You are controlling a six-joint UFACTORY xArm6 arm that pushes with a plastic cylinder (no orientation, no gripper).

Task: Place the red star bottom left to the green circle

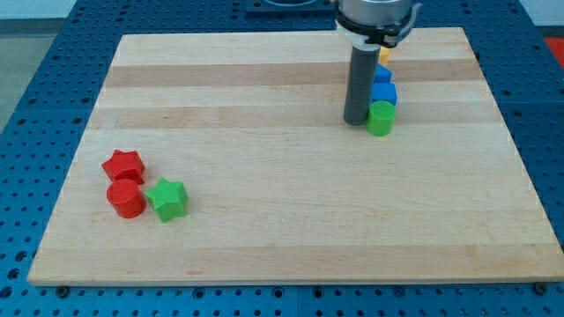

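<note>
The red star [122, 165] lies at the view's left on the wooden board [291, 220]. A red circle [125, 199] sits just below it and a green star [167, 198] to the right of that circle. The green circle [381, 118] stands at the view's upper right. My tip [356, 121] rests on the board just left of the green circle, touching or nearly touching it. The red star is far to the left and lower than my tip.
Two blue blocks [383, 91] stack in a line above the green circle, and a yellow block [384, 55] shows partly behind the rod. Blue perforated table surrounds the board on all sides.
</note>
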